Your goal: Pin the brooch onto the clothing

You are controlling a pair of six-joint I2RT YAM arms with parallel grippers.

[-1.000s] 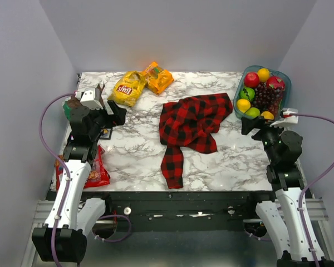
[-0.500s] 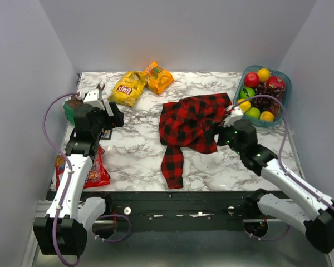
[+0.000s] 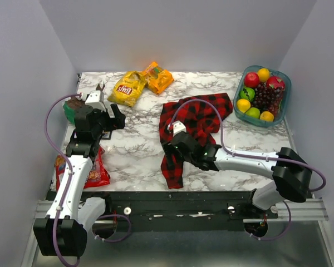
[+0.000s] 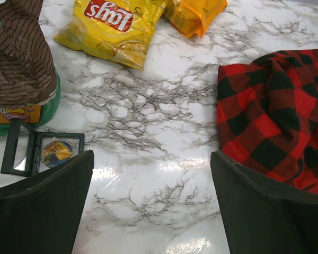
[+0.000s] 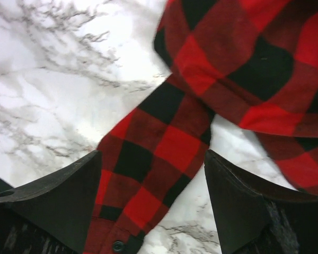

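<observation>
The clothing (image 3: pixel 197 114), a red and black plaid shirt, lies crumpled mid-table, one sleeve (image 3: pixel 172 167) trailing toward the front edge. My right gripper (image 3: pixel 171 146) hovers over that sleeve. In the right wrist view it (image 5: pixel 152 159) is open, and its fingers (image 5: pixel 69 196) straddle the sleeve (image 5: pixel 153 148) without gripping it. My left gripper (image 3: pixel 116 115) is open over bare marble left of the shirt (image 4: pixel 275 111), nothing between its fingers (image 4: pixel 151 159). The brooch (image 4: pixel 57 151), a small round disc, sits in an open black case (image 4: pixel 21 153) by the left finger.
A yellow chip bag (image 3: pixel 128 88) and an orange bag (image 3: pixel 157 77) lie at the back. A teal fruit bowl (image 3: pixel 286 83) stands back right. A green tub under a brown cover (image 4: pixel 21 58) is at the left, and a red packet (image 3: pixel 97 169) lies front left.
My right arm has swung from the table's right side, across the shirt, to above the sleeve. The left arm has barely shifted.
</observation>
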